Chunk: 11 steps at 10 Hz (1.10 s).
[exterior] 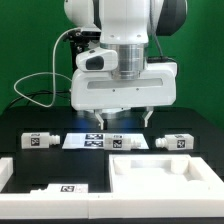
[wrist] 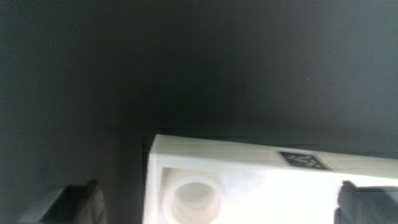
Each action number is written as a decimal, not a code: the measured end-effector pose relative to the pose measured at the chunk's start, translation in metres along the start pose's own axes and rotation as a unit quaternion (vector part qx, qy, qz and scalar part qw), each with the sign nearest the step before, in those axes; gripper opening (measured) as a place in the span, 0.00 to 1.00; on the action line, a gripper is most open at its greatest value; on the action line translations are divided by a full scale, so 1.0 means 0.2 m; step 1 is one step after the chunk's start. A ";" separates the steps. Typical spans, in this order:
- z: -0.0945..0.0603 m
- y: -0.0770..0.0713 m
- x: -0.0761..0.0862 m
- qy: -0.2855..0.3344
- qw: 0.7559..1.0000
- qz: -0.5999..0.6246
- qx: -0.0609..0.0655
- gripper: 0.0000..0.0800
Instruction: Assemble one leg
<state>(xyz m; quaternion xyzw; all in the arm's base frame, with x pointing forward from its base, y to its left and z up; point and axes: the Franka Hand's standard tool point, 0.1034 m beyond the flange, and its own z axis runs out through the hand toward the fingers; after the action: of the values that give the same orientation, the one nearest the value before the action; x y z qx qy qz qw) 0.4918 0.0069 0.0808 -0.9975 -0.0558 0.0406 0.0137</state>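
The wrist view cuts off the blurred white tabletop, its far end unseen. It lies in front of the marker board, its corner beneath the gripper (exterior: 124,120), whose fingers stand spread and empty.

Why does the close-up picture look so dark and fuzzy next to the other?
Wrist view: dim and soft, mostly black table; the white part has smeared edges, likely too close to focus. Exterior view: evenly lit, sharper, tags on the marker board clear.
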 end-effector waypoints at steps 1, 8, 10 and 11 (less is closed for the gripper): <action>0.00 0.00 0.00 0.000 1.000 0.000 0.000 0.81; 0.02 0.01 -0.07 0.038 0.987 0.156 0.026 0.81; 0.02 0.02 -0.08 0.037 0.986 0.159 0.026 0.81; 0.03 0.04 -0.10 0.044 0.964 0.259 0.038 0.81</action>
<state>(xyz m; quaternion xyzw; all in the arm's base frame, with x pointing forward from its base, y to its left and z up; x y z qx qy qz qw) 0.4729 -0.0034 0.0759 -0.9773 0.2072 0.0014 0.0434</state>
